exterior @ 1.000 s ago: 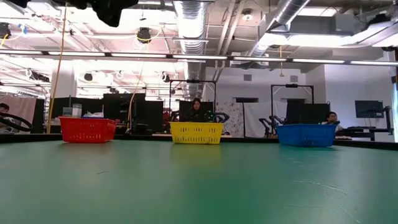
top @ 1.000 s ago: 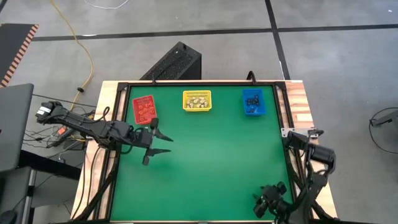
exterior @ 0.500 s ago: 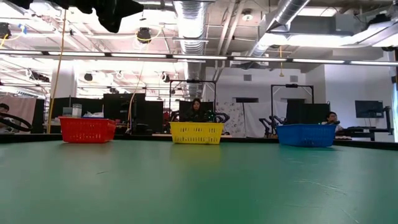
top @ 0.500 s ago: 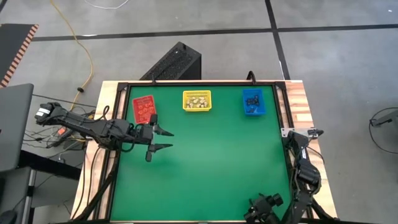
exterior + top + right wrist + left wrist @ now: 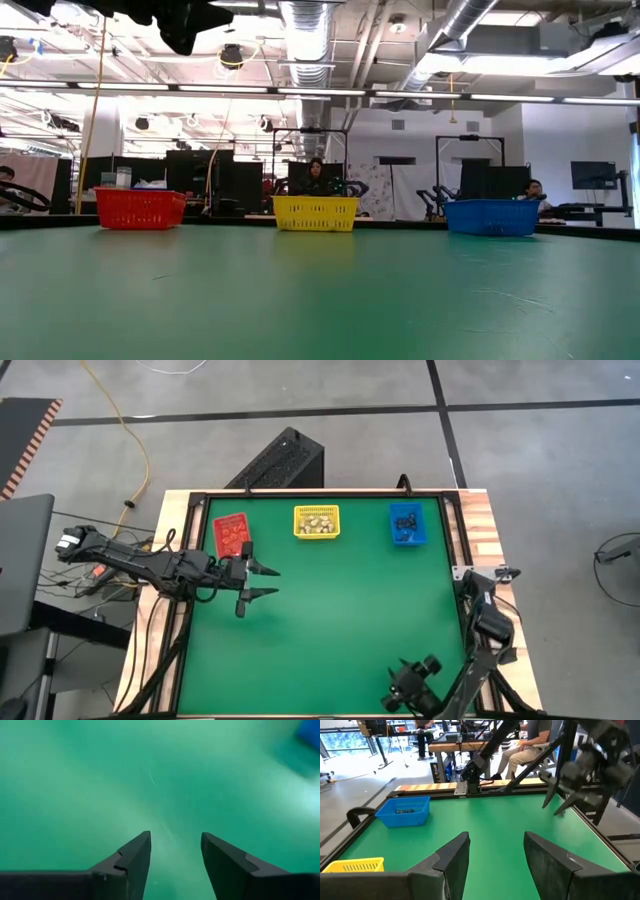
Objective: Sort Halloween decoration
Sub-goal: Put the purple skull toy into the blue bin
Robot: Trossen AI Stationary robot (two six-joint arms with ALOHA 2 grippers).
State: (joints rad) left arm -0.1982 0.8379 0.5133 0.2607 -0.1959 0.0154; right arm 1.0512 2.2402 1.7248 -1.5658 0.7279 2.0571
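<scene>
Along the far edge of the green table (image 5: 330,620) sit three bins in a row: the red bin (image 5: 232,534) holds orange-brown Halloween decoration (image 5: 233,537), the yellow bin (image 5: 317,521), the middle one, holds cream-white trinkets (image 5: 317,524), and the blue bin (image 5: 407,524) holds black trinkets (image 5: 405,521). Every trinket in view lies inside a bin. Just on the near side of the red bin, the left gripper (image 5: 262,583) hangs with its fingers partly open and nothing between them, pointing toward the table's middle. Far from the yellow bin, at the table's near right corner, the right gripper (image 5: 393,698) is folded low over the mat; its wrist view shows both dark fingers (image 5: 131,860) parted over bare green, holding nothing. Compared with a second ago, the left gripper has eased slightly toward the red bin's near edge, while the right gripper has slid leftward along the near edge and has risen a little. The bins have not moved.
</scene>
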